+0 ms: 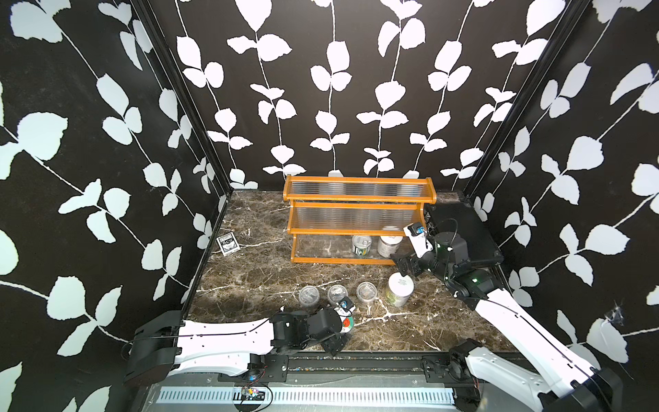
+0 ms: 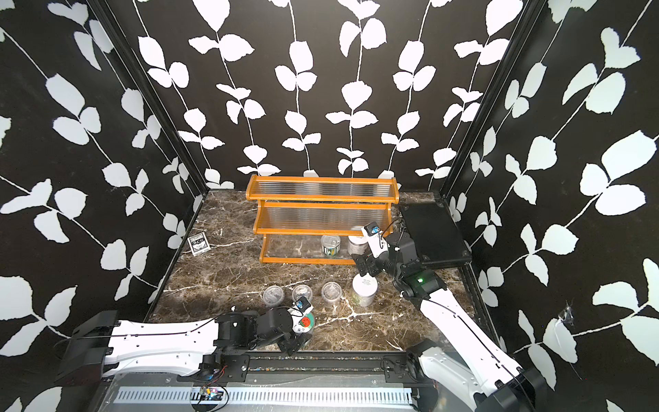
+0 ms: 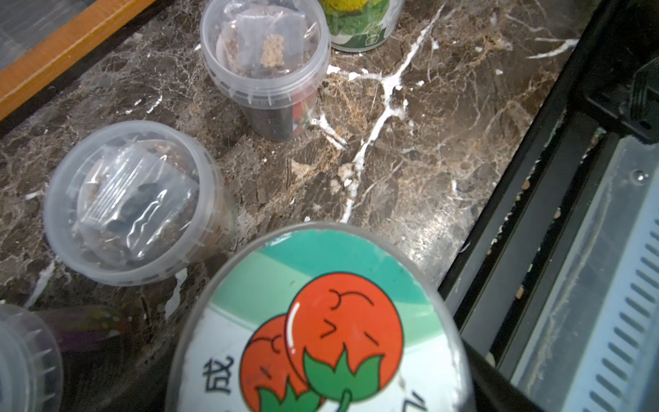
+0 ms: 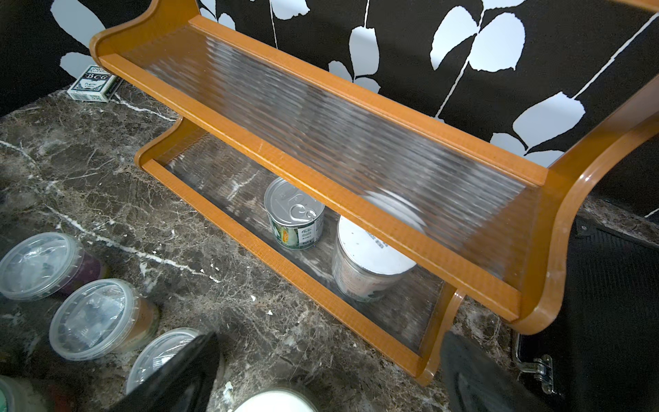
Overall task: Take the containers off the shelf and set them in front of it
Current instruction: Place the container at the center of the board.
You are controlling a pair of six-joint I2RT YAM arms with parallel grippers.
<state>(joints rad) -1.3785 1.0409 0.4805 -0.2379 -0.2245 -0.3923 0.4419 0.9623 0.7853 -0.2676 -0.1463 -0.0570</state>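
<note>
- Orange-brown wood: shelf (image 1: 360, 198) with three stepped tiers floored in ribbed clear plastic, top and middle tiers bare.
- On the bottom tier, toward the shelf's right end: tin (image 1: 362, 246) and, just beside it on the right, white-lidded jar (image 1: 389, 246). Both upright, long axis vertical, tucked behind the low front rail and under the middle tier.
- Already set down in front of the shelf: three clear cups (image 1: 337, 293) in a row, green-labelled jar (image 1: 400, 289) off the right end of that row, tomato-labelled cup (image 3: 321, 321) farthest from the shelf.
- Right claw (image 1: 404, 267): jaws apart, nothing between them. Placed just in front of the shelf's right end, above the green-labelled jar.
- Deciding relation: white-lidded jar straight back toward the shelf from the right claw, and near. Tin one place farther along the tier. Right arm plainly the nearer of the two. Probably a low, level reach under the middle tier rather than a drop from above.
- Left claw (image 1: 338, 331): well forward of the shelf, at the tomato-labelled cup. Clamped on it or loose beside it: impossible to tell.
- Probable stage: late, with two containers visible on the shelf.
</note>
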